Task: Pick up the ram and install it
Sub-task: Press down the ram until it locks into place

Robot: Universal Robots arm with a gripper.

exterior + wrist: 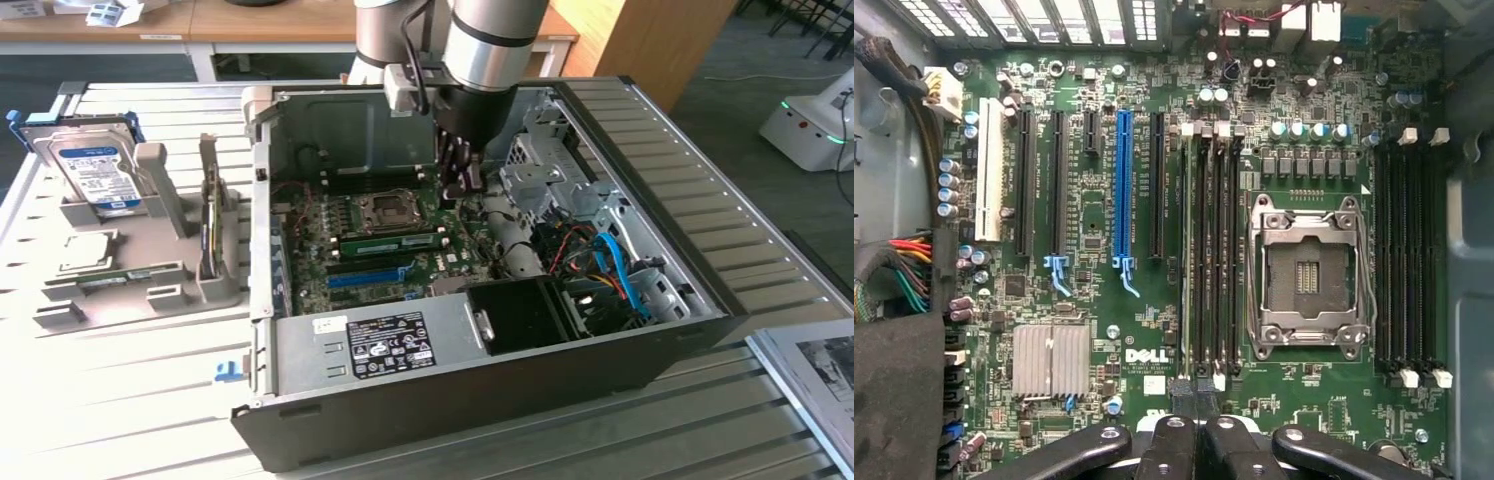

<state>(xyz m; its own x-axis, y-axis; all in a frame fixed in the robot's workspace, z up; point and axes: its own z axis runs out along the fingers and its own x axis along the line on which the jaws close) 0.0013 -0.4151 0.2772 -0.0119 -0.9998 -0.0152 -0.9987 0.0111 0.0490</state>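
The open computer case (587, 330) fills the middle of the exterior view, its walls boxing in the arm (494, 45) from above. Down on the green motherboard (1104, 300), the ram (390, 242) sits flat in its slot just below the empty processor socket (1309, 275). The gripper (461, 180) hangs narrow, fingers pressed together, holding nothing, right above the stick's end; its tips are hard to make out.
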